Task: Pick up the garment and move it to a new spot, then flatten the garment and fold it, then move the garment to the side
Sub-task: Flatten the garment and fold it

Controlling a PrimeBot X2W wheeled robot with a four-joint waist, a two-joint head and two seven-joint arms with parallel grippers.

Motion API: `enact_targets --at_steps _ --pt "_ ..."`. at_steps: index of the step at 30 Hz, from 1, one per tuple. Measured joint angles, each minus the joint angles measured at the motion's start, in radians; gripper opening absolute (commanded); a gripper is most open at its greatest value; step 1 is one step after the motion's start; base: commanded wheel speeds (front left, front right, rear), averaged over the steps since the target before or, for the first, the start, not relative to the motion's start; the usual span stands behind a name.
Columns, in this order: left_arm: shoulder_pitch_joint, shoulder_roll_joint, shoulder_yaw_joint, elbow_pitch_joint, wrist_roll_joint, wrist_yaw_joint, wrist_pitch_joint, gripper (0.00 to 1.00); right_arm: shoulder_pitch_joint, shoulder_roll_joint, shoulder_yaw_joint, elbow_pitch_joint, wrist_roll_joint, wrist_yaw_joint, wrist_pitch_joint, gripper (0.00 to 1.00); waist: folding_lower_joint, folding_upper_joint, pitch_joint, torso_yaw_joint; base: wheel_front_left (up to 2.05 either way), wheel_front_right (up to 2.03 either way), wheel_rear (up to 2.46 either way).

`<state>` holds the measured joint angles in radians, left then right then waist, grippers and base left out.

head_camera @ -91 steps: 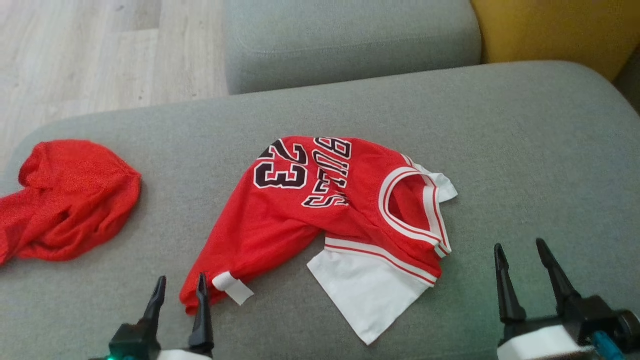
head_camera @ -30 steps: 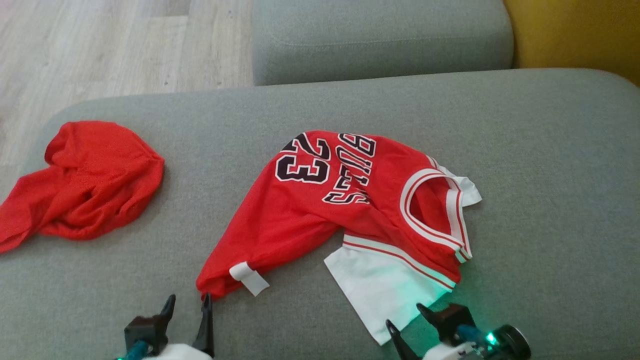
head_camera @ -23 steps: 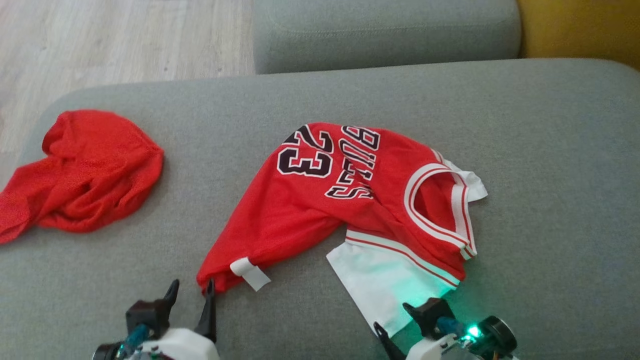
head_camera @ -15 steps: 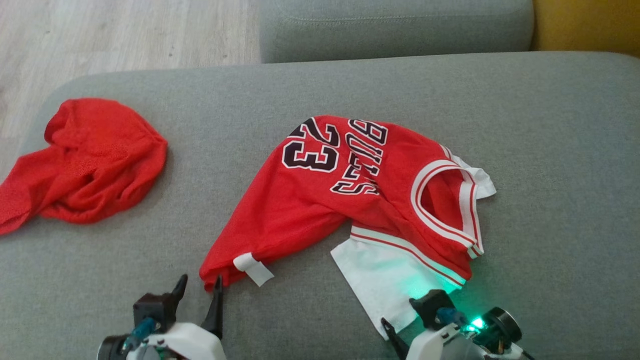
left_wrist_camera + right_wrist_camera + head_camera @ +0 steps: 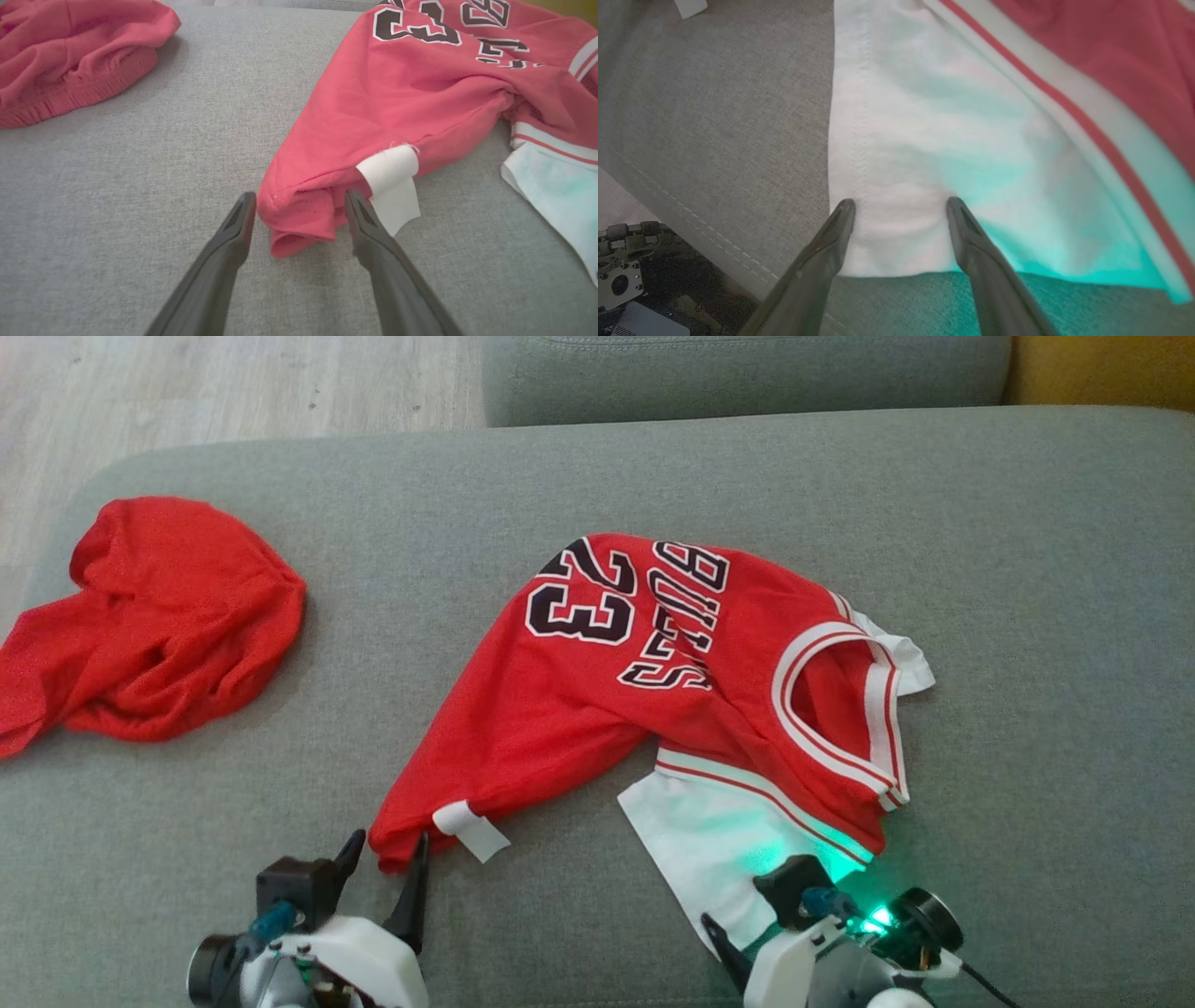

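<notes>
Grey sofa cushion (image 5: 1027, 616) logged | jersey (image 5: 597, 709) judged light, limp | left gripper (image 5: 299, 196) set wide astride red corner (image 5: 299, 224) | right gripper (image 5: 900, 203) set wide over white panel (image 5: 896, 140) edge | both judged sound holds

The jersey (image 5: 597, 709) lies bunched, so its underside is out of sight, and only a sliver of its far white sleeve shows past the neckline. In the left wrist view its neckline and near white sleeve run off the right edge. In the right wrist view its red body is blurred and cut by the upper right corner, and whether the fingers of the right gripper (image 5: 901, 201) press the sleeve's hem cannot be told. In the head view that gripper's own body covers the sleeve's nearest corner. The crumpled red cloth (image 5: 159, 616) is cut by the left edge.
</notes>
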<state>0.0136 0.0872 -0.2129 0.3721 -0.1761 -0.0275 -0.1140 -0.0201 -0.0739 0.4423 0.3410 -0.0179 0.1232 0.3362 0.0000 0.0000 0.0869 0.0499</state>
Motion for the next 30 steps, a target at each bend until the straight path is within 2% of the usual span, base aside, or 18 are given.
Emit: enact_targets --at_steps 8,17,18,19,20,21,22,27,30 --pt "-0.004 0.010 0.007 -0.004 -0.016 0.011 0.016 1.00 -0.011 0.001 0.004 -0.002 0.000 0.001 0.002 1.00 0.0000 0.0000 0.009 -0.013 0.00 0.00 0.00" --pt "-0.052 0.034 0.024 0.066 -0.039 -0.001 0.024 1.00 -0.017 0.001 0.007 -0.003 0.001 0.001 0.011 1.00 0.0000 0.0000 0.026 -0.019 0.00 0.00 0.00" --pt "-0.061 0.034 0.022 0.081 -0.039 -0.004 0.024 0.91 -0.021 0.001 0.008 -0.001 0.002 0.001 0.013 1.00 0.0000 0.0000 0.027 -0.019 0.00 0.00 0.00" --pt "-0.068 0.034 0.019 0.092 -0.039 -0.010 0.024 0.70 -0.026 0.001 0.010 0.001 0.007 0.001 0.020 0.63 0.0000 0.0000 0.028 -0.019 0.00 0.00 0.00" --pt "-0.076 0.033 0.014 0.103 -0.040 -0.018 0.025 0.43 -0.032 0.001 0.009 0.005 0.011 0.001 0.021 0.07 0.0000 0.0000 0.028 -0.020 0.00 0.00 0.00" --pt "-0.085 0.033 0.005 0.115 -0.043 -0.022 0.025 0.17 -0.037 0.002 0.010 0.009 0.014 0.001 0.023 0.00 0.0000 0.0000 0.028 -0.020 0.00 0.00 0.00" --pt "-0.089 0.032 -0.001 0.123 -0.046 -0.026 0.025 0.00 -0.042 0.001 0.010 0.013 0.022 0.001 0.025 0.00 0.0000 0.0000 0.027 -0.020 0.00 0.00 0.00" --pt "-0.099 0.033 -0.003 0.150 -0.049 -0.031 0.024 0.00 -0.059 0.007 -0.034 0.029 0.035 0.001 0.007 0.00 0.0000 0.0000 0.011 -0.034 0.00 0.00 0.00" --pt "-0.094 0.036 0.000 0.102 -0.066 -0.031 0.025 0.00 -0.046 0.008 -0.130 -0.014 0.035 0.001 -0.029 0.00 0.0000 0.0000 -0.005 -0.045 0.00 0.00 0.00"
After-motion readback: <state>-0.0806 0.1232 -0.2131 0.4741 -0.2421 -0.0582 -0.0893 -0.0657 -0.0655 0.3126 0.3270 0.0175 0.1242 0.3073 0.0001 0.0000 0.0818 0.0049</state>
